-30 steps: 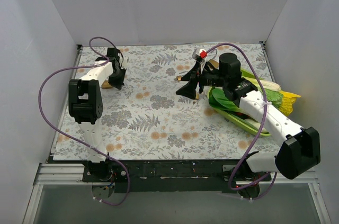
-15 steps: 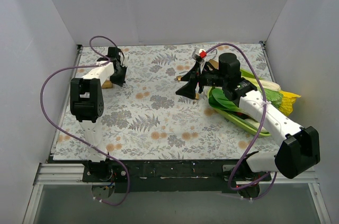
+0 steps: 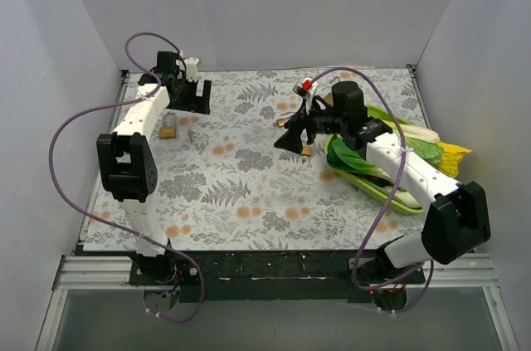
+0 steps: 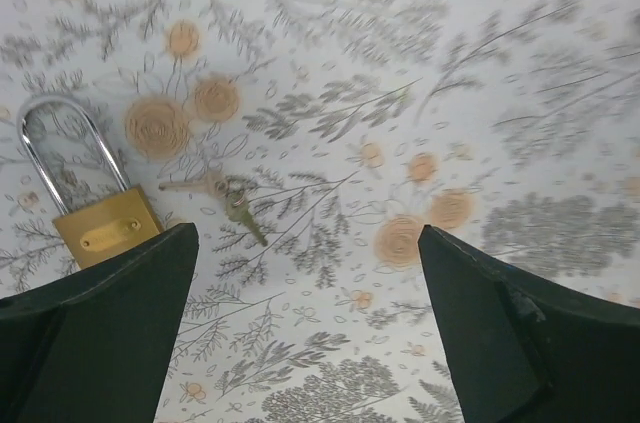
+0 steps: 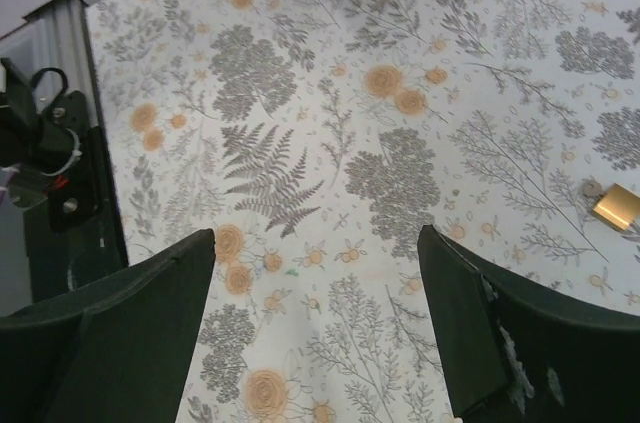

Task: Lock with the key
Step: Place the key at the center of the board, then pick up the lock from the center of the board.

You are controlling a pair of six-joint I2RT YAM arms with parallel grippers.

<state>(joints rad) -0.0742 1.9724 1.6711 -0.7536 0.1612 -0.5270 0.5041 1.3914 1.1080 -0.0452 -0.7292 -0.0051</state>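
A brass padlock (image 4: 104, 230) with a silver shackle lies flat on the floral cloth at the lower left of the left wrist view. A small key (image 4: 233, 201) on a ring lies loose just right of it, outside the lock. From above, the padlock (image 3: 168, 129) sits at the far left. My left gripper (image 3: 193, 99) hovers behind it. The left gripper (image 4: 307, 243) is open with only cloth between its fingers. My right gripper (image 3: 292, 138) hangs over the cloth's middle right; in its own view the right gripper (image 5: 317, 238) is open and empty.
A second small brass lock (image 5: 615, 206) lies right of the right gripper. A green tray (image 3: 390, 195) of leafy vegetables and corn sits at the right edge, under the right arm. White walls enclose the cloth on three sides.
My left gripper has opened and risen back away from the padlock, toward the far wall. The key now lies loose beside the lock. The right arm shifted slightly.
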